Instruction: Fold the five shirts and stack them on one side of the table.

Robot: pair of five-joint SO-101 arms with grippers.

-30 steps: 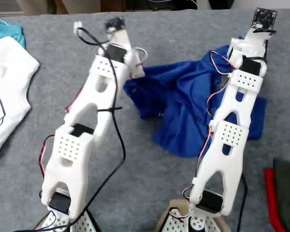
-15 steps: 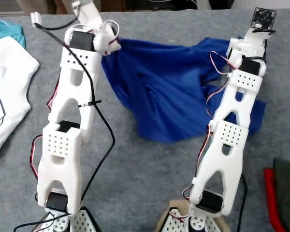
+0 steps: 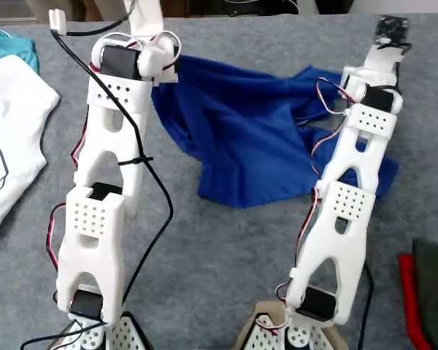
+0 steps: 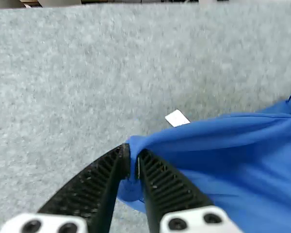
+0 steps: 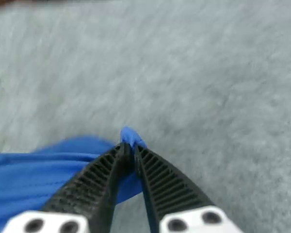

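The left gripper (image 4: 131, 154) has its black, ribbed jaws clamped on a bunched corner of the blue shirt (image 4: 223, 160), with the cloth pinched into a narrow fold between the tips. The right gripper (image 5: 128, 145) is closed on another part of the same shirt, and a small nub of blue fabric pokes out past its tips.

The shirt is soft, thin knit. It stretches between the two grippers, with its far edge drawn into a long ridge. The rest sags in loose creases and lies on the tabletop (image 3: 226, 277), which is covered in grey, fuzzy felt. A small white rectangular tag (image 4: 176, 118) sits just beside the shirt's edge near the left gripper.

The two white plastic arms (image 3: 102, 182) flank the blue shirt, each with perforated panels and trailing red and black wires.

Well apart from the blue shirt, on the left gripper's side, a white shirt (image 3: 11, 124) with a dark print lies flat. A crumpled teal shirt (image 3: 11, 47) touches its far edge. On the opposite side of the blue shirt, a dark cloth (image 3: 434, 284) and a red strip (image 3: 411, 292) lie side by side.
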